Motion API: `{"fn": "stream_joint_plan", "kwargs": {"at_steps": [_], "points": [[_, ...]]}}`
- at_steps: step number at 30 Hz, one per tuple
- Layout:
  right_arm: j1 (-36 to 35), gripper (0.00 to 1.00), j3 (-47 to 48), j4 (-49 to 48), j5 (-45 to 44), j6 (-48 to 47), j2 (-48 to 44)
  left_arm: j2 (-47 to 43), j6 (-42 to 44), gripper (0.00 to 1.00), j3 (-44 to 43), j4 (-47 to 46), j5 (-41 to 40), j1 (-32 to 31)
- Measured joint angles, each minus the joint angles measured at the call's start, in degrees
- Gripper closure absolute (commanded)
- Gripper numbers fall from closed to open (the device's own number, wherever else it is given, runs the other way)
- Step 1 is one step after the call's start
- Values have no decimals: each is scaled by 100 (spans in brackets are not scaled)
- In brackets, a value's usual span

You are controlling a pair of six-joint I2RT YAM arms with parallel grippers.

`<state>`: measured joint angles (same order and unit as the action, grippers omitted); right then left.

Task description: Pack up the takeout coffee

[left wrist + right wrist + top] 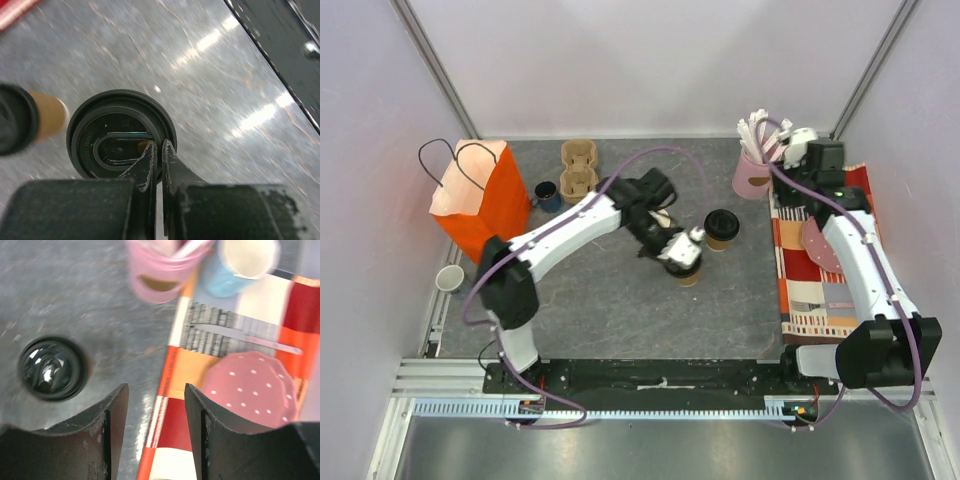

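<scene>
Top external view had an orange paper bag standing at the left of the worktop; what was inside it could not be told. Down and left of the bag sat a small white cup. Just right of the bag stood a dark blue mug, and beyond the mug a brown cardboard cup carrier with its round wells facing up.

Farther right of the bag, the left arm reached over the first kraft cup. The left wrist view showed the left jaws pressed together, their tips at the edge of that cup's black lid; contact could not be judged. The second kraft cup, also lidded, stood upright just right of the first and apart from it.

Still farther from the bag stood a pink cup holding white sticks. Past it lay a striped cloth carrying a pink dotted plate, a pale utensil and a light blue cup, cream inside. The right arm stretched over that cloth, the right jaws parted midway, gripping nothing.
</scene>
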<state>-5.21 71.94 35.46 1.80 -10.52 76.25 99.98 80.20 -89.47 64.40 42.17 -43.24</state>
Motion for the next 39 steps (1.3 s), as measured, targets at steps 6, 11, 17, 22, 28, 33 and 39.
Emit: {"fn": "stream_joint_plan", "kwargs": {"at_steps": [6,11,17,22,28,33,39], "points": [[1117,42,-107,-459,-190,483,-361,1742,-964,98,-2371,-179,22,-892],[1403,41,-188,-643,-186,671,-437,2693,-1451,98,-3403,-341,-109,-1416],[1484,41,-240,-745,-33,758,-507,3029,-1720,98,-3497,-337,-350,-1751],[1486,41,-262,-807,125,800,-586,3093,-1762,84,-3541,-323,-516,-1797],[1486,35,-304,-857,326,841,-658,3093,-1757,41,-3552,-310,-603,-1786],[1488,30,-337,-887,732,815,-671,3093,-1781,37,-3711,-291,-605,-1784],[1427,24,-599,-1091,1775,660,-887,2610,-2041,36,-3464,-345,-173,-1585]]}}
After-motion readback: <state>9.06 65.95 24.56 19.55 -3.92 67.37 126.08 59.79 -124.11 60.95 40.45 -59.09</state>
